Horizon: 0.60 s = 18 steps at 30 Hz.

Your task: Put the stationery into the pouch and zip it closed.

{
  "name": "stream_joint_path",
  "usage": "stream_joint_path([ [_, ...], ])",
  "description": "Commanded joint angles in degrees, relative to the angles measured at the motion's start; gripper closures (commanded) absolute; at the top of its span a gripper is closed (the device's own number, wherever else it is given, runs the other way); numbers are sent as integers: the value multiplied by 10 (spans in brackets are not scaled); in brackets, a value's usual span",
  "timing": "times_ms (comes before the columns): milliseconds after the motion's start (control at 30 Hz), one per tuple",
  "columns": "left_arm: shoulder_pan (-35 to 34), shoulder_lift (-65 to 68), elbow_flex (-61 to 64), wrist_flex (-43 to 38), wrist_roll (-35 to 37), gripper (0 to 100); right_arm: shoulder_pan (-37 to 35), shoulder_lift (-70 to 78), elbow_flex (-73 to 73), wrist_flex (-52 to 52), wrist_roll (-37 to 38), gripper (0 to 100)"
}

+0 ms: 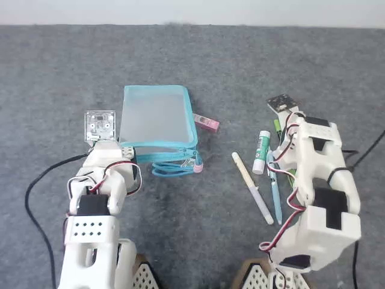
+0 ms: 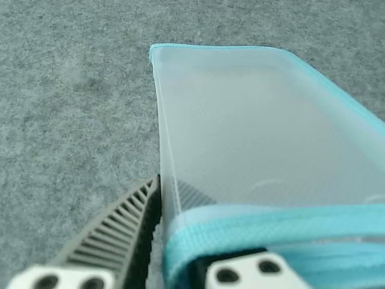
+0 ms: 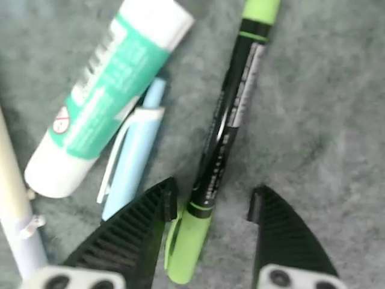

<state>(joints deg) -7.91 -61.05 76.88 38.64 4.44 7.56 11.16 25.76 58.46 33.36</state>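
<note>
On the high view the pouch (image 1: 157,117) lies flat on the grey bench (image 1: 60,72), left of centre, with its teal zip edge toward 6 o'clock. A teal strap (image 1: 171,170) curls on the bench just beyond that edge. A small pink block (image 1: 206,123) touches the pouch's side at 3 o'clock.

The left hand (image 1: 124,150) sits at the pouch's 7 o'clock corner. In the left wrist view its fingers (image 2: 129,232) are closed on that corner. The ribbed one presses the clear wall from outside and the other is tucked behind the teal zip band.

The rest of the stationery lies well apart from the pouch, toward 4 o'clock of it. The glue stick (image 1: 261,152) points to 12. From its 7 o'clock a cream pen (image 1: 252,188) runs from 11 to 5. Just beside that, at its 3 o'clock, lies a blue pen (image 1: 275,195). A green marker (image 1: 277,126) shows at the glue's 1 o'clock, partly under the right arm (image 1: 319,186).

In the right wrist view the right hand (image 3: 213,198) has its fingers apart. They straddle the marker's capped end without touching it.
</note>
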Motion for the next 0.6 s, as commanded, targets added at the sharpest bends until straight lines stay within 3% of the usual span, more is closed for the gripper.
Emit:
stream_joint_path([
  [0, -4, -9, -6, -19, 11, 988, 5, 7, -24, -15, 5, 939],
  [67, -4, -9, -5, -19, 11, 988, 6, 5, -25, -14, 6, 997],
  [233, -4, -6, -3, -30, 11, 988, 6, -1, -45, 4, 8, 991],
  [567, -4, -5, 18, -65, 15, 988, 0, -244, -179, 271, 8, 992],
])
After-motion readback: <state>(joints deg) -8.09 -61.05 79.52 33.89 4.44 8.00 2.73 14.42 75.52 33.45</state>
